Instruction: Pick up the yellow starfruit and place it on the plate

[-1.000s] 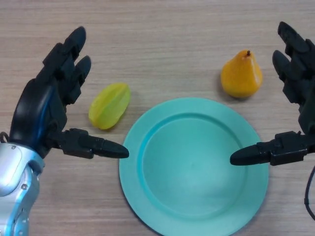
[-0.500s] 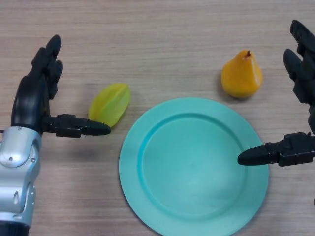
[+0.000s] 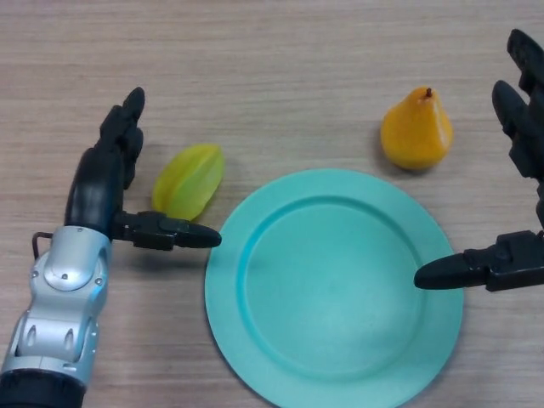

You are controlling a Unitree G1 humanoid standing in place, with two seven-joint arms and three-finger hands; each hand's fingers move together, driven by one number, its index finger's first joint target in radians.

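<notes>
The yellow starfruit (image 3: 189, 181) lies on the wooden table just left of the teal plate (image 3: 334, 285). My left hand (image 3: 100, 184) is open right beside the starfruit on its left. Its fingers reach up past the fruit's far-left side and its thumb (image 3: 174, 234) stretches under the fruit's near end toward the plate's rim. I cannot tell if it touches the fruit. My right hand (image 3: 520, 174) is open at the right edge, its thumb over the plate's right rim. The plate holds nothing.
An orange pear (image 3: 416, 132) stands upright on the table beyond the plate's far-right rim, just left of my right hand's fingers. Bare wooden table surrounds everything.
My left hand has moved right and nearer to the starfruit, its thumb now under the fruit's near end. My right hand has drifted slightly right. The starfruit, pear and plate have not moved.
</notes>
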